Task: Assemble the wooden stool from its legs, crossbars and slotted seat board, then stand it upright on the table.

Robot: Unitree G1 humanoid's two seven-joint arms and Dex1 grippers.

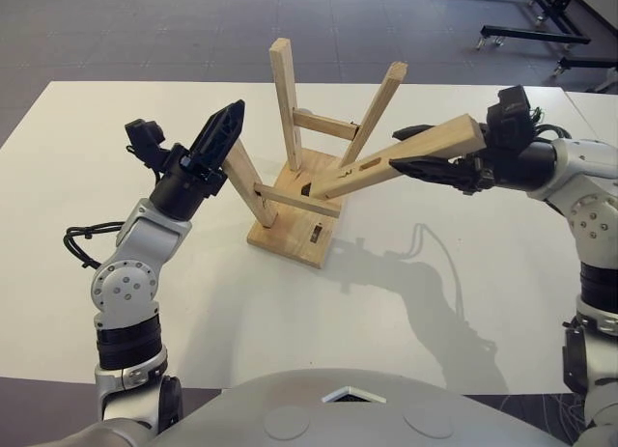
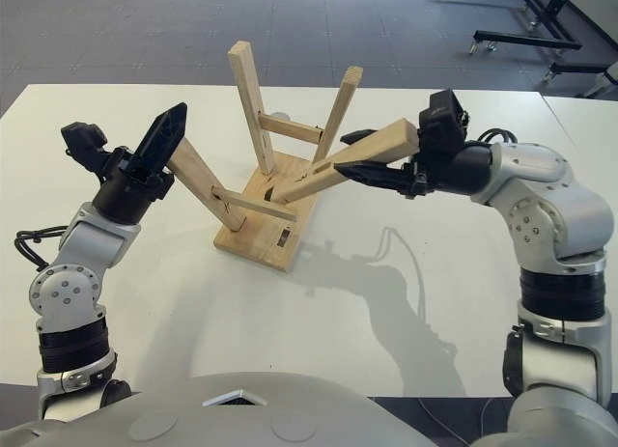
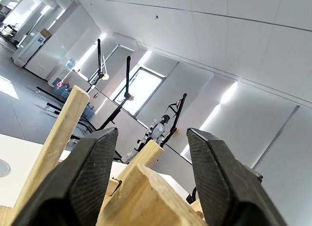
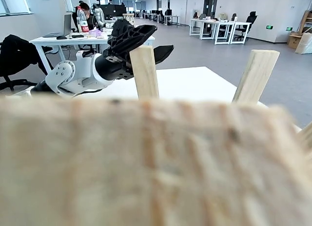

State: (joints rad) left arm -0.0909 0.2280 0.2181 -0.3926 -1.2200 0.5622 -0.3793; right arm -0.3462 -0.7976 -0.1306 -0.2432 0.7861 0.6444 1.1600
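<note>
The stool lies upside down mid-table, its slotted seat board (image 1: 290,239) flat on the white table (image 1: 116,177). Two rear legs (image 1: 286,99) (image 1: 379,104) stand up from it, joined by a crossbar (image 1: 325,125). My left gripper (image 1: 230,119) is shut on the top of the front-left leg (image 1: 249,184), which leans left; its end (image 3: 141,196) sits between the fingers (image 3: 92,172). A lower crossbar (image 1: 294,199) runs from that leg toward the fourth leg (image 1: 386,162). My right gripper (image 1: 404,150) is shut on this fourth leg, holding it steeply tilted, its low end at the board.
Bare table surface surrounds the stool on all sides. A black cable (image 1: 82,239) loops beside my left arm. Beyond the far table edge lie grey floor and black metal frames (image 1: 531,32). The left gripper (image 4: 131,38) also appears in the right wrist view.
</note>
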